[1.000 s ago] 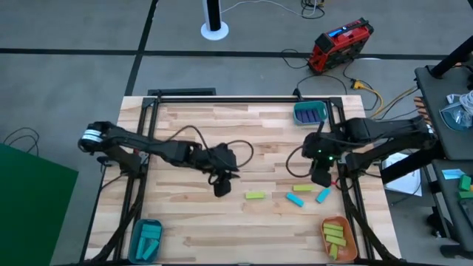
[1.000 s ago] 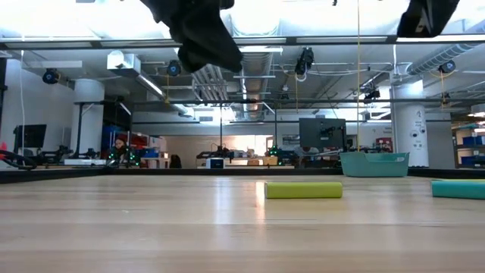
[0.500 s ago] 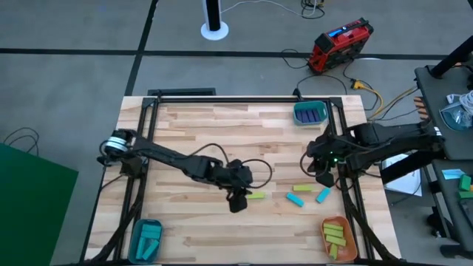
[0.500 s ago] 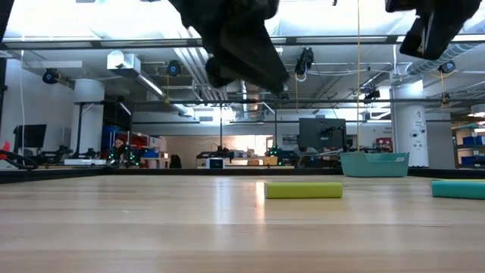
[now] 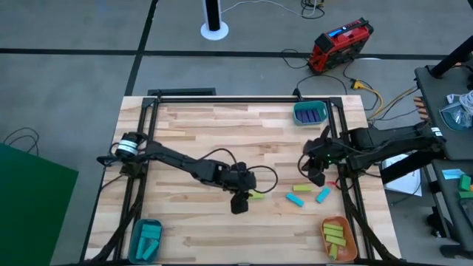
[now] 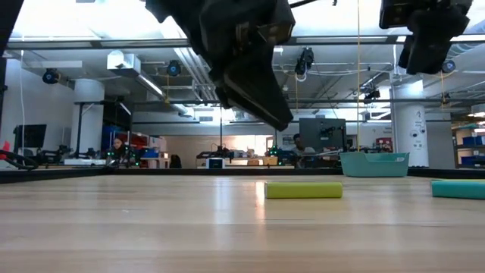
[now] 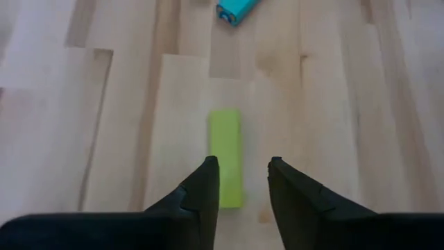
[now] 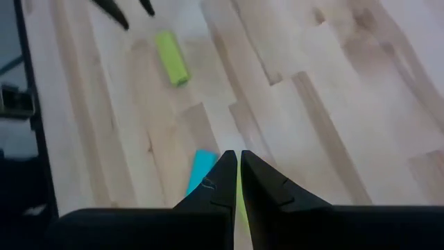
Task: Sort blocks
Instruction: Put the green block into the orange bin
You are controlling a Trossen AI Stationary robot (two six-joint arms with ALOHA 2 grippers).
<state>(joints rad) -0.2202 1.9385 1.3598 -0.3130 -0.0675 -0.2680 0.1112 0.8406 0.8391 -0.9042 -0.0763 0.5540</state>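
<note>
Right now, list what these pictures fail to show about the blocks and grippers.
- Yellow-green block: in the high view the left gripper covers its near end; the left wrist view shows open fingers above it, contact unclear.
- Right gripper: its tips leave the low view's top edge.
- Teal bowl: the purple pieces inside are too small to count from above.
- Cyan block: cut by the low view's right edge.

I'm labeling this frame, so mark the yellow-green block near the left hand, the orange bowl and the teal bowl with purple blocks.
yellow-green block (image 7: 226, 156), left wrist view, middle of its top face.
orange bowl (image 5: 326, 224), high view, its rim.
teal bowl (image 5: 310, 105), high view, its far rim.
</note>
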